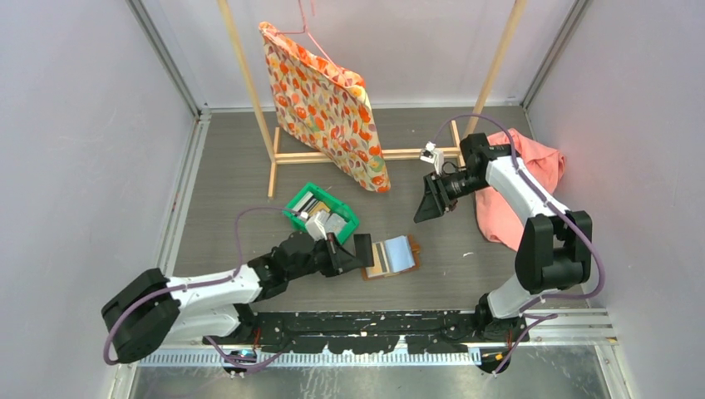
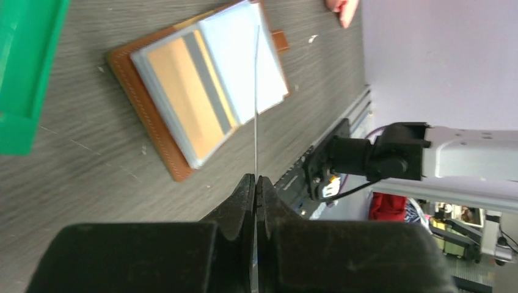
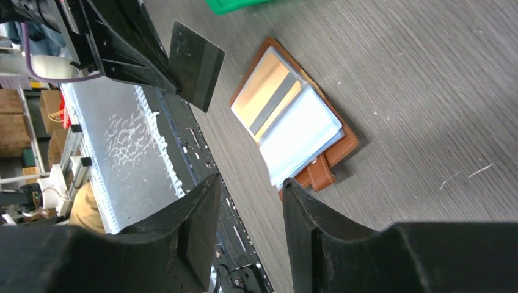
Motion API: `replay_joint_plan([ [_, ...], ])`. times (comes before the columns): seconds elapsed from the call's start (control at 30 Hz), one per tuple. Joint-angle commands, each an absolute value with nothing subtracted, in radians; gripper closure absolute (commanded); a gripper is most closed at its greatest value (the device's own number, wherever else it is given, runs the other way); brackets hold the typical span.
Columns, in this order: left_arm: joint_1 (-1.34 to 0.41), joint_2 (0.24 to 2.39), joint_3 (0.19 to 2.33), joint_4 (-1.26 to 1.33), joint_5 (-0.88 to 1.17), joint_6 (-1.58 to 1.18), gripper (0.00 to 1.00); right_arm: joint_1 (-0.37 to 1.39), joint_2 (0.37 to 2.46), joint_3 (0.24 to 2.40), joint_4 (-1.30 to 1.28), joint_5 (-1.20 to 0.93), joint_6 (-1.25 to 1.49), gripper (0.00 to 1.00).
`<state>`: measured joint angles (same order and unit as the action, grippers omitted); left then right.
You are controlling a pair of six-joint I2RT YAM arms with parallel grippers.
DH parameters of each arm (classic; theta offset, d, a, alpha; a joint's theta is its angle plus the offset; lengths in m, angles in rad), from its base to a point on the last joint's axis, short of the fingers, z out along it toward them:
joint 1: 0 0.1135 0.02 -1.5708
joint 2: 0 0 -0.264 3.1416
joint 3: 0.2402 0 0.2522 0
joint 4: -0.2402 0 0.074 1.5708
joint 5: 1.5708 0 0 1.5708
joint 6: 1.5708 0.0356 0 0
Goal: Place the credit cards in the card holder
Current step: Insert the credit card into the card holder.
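The left gripper [image 2: 256, 183] is closed on a black credit card [image 3: 195, 64] just beside the open card holder [image 1: 392, 258]; the right gripper [image 3: 248, 182] is half open, empty, well apart from it

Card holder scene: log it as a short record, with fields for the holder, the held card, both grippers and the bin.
card holder: lies open and flat, a gold card and a light blue card on its inside
black card: clamped by one edge, in the air beside the holder, not touching it
left gripper: shut on the black card
right gripper: open, empty, raised away from the holder
green bin: behind the left gripper, more cards inside
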<state>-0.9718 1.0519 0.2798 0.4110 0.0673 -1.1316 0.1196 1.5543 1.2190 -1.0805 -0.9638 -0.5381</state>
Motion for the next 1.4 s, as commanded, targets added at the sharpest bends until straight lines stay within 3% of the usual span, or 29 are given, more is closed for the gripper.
replay_joint_plan([
  [0.0,-0.899,1.164,0.400,0.342,0.234,-1.038,1.00,0.119,1.588,1.206,-1.017,-0.935,-0.492,0.54],
  [0.13,-0.881,1.308,0.455,0.426,0.359,-1.025,1.00,0.119,1.615,1.210,-1.032,-0.922,-0.517,0.55],
  [0.43,-0.876,1.487,0.453,0.588,0.438,-1.088,1.00,0.126,1.654,1.201,-1.032,-0.919,-0.525,0.55],
  [1.13,-0.835,1.630,0.478,0.631,0.482,-1.179,1.00,0.167,1.704,1.196,-1.042,-0.885,-0.540,0.56],
  [1.37,-0.833,1.657,0.481,0.634,0.486,-1.217,0.99,0.233,1.746,1.180,-1.016,-0.773,-0.521,0.56],
])
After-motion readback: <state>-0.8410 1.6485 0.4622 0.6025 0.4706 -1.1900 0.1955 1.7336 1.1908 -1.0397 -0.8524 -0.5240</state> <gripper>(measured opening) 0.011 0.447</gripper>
